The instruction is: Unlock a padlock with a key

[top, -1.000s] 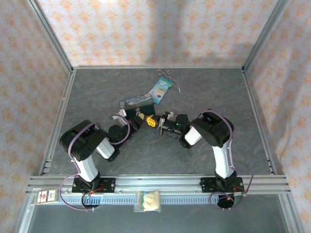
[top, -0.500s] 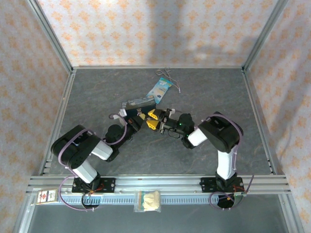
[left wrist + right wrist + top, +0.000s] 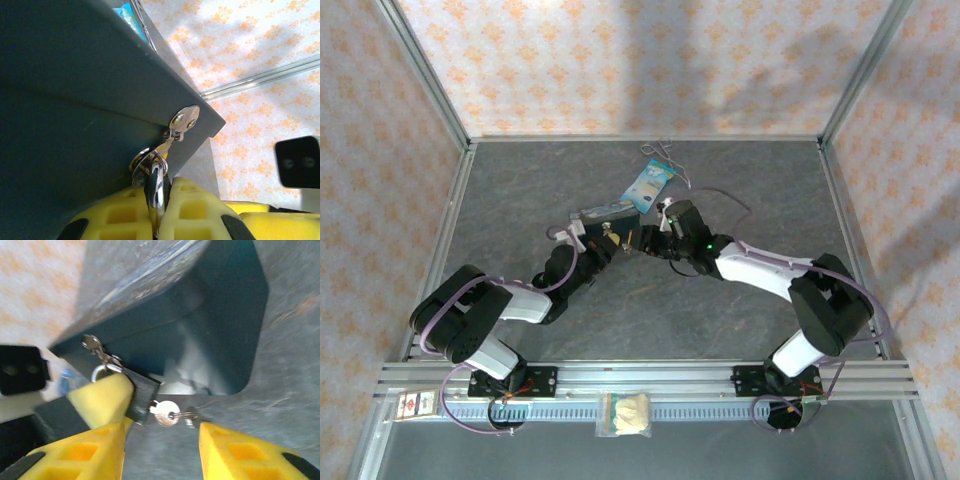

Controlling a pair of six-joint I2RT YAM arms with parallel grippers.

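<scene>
Padlock (image 3: pixel 142 392) hangs on the tin (image 3: pixel 150 315), clenched in our left end effector (image 3: pixel 157 200). Its key (image 3: pixel 165 413) juts out at 12 o'clock from our released right end effector (image 3: pixel 162 435), between the jaws.

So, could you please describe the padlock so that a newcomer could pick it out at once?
On the grey table sits a dark painted tin. From the small silver hasp on its side hangs the padlock, pinched between the left arm's yellow fingers. It is the little dark block with a thin silvery shackle, a pale key at its end.
</scene>
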